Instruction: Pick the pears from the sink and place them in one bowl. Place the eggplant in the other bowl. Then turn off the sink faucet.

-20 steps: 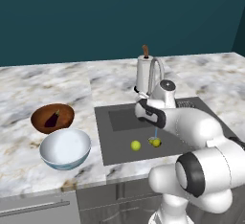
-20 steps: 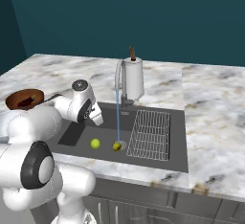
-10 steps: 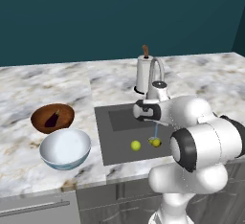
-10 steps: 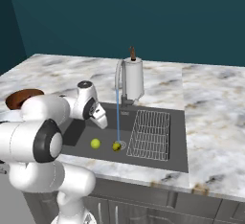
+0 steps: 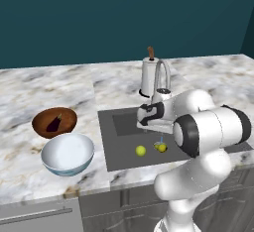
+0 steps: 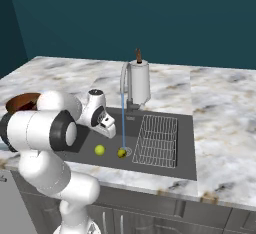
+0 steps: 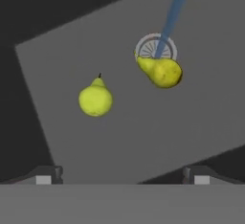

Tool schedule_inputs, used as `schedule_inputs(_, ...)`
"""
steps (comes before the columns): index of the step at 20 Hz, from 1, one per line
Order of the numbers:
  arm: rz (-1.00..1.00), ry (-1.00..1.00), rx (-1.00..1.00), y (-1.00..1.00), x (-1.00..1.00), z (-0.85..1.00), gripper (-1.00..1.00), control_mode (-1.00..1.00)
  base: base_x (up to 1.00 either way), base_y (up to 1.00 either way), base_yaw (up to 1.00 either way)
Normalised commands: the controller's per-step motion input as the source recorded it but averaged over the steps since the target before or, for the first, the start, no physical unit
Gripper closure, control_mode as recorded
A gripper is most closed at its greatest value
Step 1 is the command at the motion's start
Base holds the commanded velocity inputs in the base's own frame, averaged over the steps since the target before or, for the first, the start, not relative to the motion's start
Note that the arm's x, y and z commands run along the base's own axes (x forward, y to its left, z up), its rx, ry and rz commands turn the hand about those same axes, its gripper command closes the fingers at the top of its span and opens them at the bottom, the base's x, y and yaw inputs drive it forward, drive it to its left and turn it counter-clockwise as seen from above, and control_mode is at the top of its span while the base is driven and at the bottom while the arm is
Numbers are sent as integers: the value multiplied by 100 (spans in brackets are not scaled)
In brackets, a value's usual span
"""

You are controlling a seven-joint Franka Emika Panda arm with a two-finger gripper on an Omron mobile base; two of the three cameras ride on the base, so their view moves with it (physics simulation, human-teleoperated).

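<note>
Two yellow-green pears lie on the floor of the dark grey sink (image 5: 119,146): one (image 5: 141,150) (image 7: 95,99) to the left, the other (image 5: 161,147) (image 7: 161,71) at the round drain. My gripper (image 5: 143,122) (image 6: 108,124) (image 7: 122,175) hangs open above the sink, over and just behind the left pear, holding nothing. The dark eggplant (image 5: 53,124) lies in the brown wooden bowl (image 5: 69,118). In front of it stands the white and blue bowl (image 5: 67,153), nothing in it. A blue water stream (image 6: 123,123) falls from the faucet (image 5: 161,75) onto the drain.
A white paper-towel roll (image 5: 148,77) stands behind the faucet. A wire rack (image 6: 156,140) fills the sink's right side. Marble counter (image 5: 59,92) surrounds the basin. My bulky white arm (image 5: 208,129) leans over the sink's right front.
The arm has swung its elbow across, and the hand has shifted slightly left over the sink. The jaws stay open. The pears have not moved.
</note>
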Motion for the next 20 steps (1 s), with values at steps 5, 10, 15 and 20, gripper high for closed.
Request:
schedule_inputs(5, 13, 17, 0, 12, 24, -31, -100, -100, 0, 0, 0)
schedule_inputs(10, 10, 2, 0, 1, 6, -54, -100, -100, 0, 0, 0)
schedule_inputs(15, 8, -1, 0, 8, 0, -53, -100, -100, 0, 0, 0)
schedule_inputs(20, 9, -1, 0, 17, 2, -41, -100, -100, 0, 0, 0)
